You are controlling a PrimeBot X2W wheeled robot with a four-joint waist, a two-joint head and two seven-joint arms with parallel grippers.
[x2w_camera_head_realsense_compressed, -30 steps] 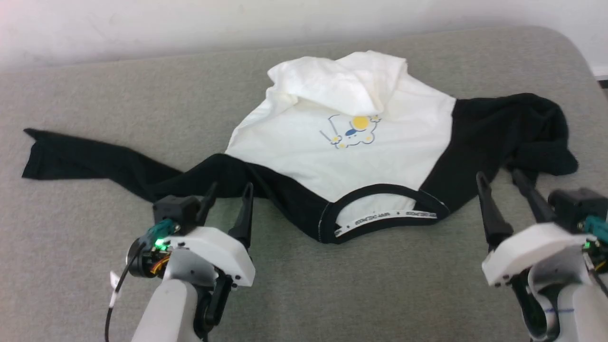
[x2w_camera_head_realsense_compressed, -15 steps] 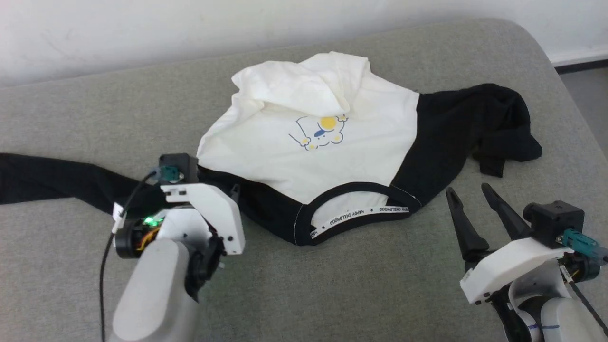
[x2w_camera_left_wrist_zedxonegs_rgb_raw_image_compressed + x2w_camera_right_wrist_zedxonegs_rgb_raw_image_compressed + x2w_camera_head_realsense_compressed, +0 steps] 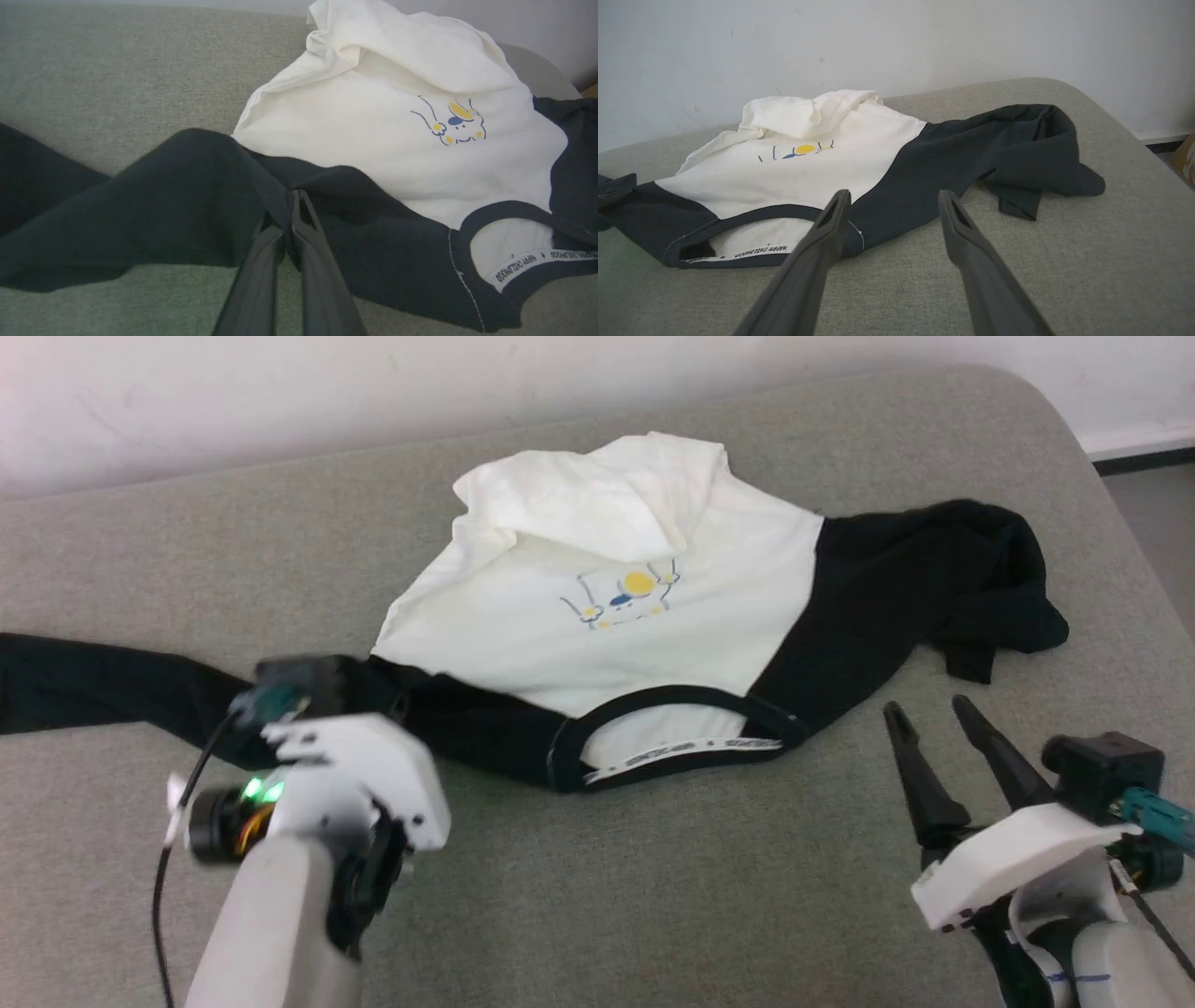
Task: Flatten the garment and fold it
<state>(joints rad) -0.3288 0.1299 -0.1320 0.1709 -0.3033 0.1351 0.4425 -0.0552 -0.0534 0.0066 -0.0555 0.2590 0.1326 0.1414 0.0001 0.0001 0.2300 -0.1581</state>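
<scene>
A grey fabric surface (image 3: 653, 896) backs onto a plain white wall (image 3: 280, 392)

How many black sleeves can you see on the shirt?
2. The left sleeve stretches outward, pinched by the left gripper; the right sleeve lies bunched up.

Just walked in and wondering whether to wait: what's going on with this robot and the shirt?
A two-armed robot is straightening a white shirt with black sleeves on a grey padded surface, before folding it. Its left end effector is shut on the black fabric of the left sleeve, near the shoulder. The right end effector is open and holds nothing, just short of the bunched right sleeve. The far hem is flopped over, so no proper fold is made yet.
</scene>
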